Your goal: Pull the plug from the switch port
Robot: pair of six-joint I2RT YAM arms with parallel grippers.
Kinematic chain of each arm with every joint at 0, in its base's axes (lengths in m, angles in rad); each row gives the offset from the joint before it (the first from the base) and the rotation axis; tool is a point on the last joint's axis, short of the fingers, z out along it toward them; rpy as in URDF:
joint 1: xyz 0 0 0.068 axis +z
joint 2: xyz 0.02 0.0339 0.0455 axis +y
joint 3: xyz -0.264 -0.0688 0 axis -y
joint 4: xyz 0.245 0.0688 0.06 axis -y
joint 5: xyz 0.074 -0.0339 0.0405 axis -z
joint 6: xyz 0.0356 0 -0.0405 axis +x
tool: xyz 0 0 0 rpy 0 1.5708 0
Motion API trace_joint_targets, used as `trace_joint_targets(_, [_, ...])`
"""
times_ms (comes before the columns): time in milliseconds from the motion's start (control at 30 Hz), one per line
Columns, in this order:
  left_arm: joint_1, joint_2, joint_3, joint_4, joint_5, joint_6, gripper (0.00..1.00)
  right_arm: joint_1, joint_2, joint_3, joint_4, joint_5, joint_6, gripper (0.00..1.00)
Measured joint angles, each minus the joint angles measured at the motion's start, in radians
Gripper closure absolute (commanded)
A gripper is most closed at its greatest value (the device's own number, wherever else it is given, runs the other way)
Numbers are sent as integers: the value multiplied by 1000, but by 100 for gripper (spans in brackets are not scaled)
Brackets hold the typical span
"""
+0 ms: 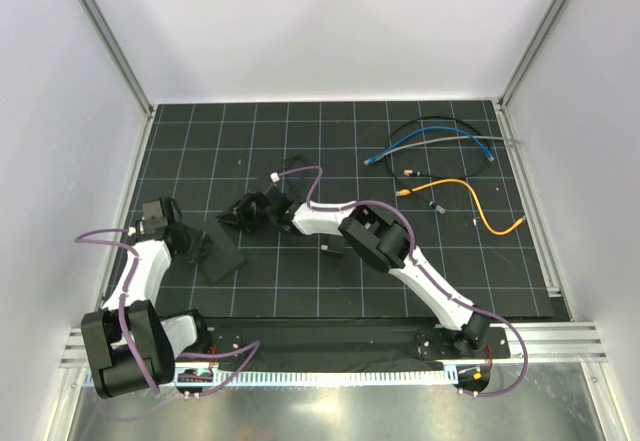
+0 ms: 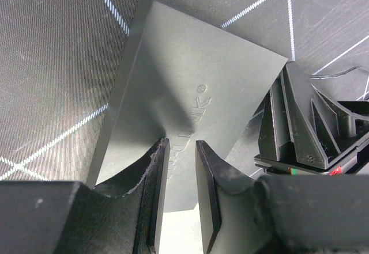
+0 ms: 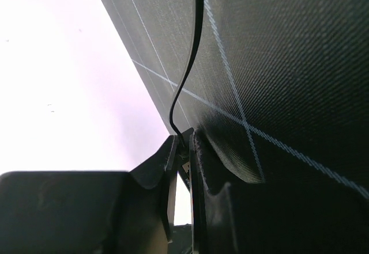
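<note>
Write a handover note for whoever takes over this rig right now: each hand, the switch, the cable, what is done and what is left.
Left hand: slightly open over the broad face of the switch.
Right hand: shut on a thin black cable, just beside the switch.
Done: the right hand's grip on the cable is made. No switch shows ahead of the right fingers, so the plug is probably out, but it is hidden in the pinch.
Left: check that the port is free. If not, pull the cable away once the left hand holds the switch.

The switch (image 2: 190, 75) bears embossed lettering running toward 1 o'clock, partly hidden, its end reading "NK" with a ® mark.
</note>
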Motion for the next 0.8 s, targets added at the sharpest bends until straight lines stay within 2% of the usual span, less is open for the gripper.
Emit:
trace_joint_targets(200, [1,0,0,6,-9,0,69,-1,-17,-45,42,27,6,99])
trace_joint_targets(500, [2,-23,-1,-9,-29,21,69,-11,-16,-18,-20,15,-23,99])
trace_joint_targets(667, [6,-54,16,-74,-48,70,59,-31,-16,-18,-19,2,-35,98])
trace_joint_targets(800, [7,-33,78,-85,-34,125,58,-48,-12,-14,-15,-7,-46,94])
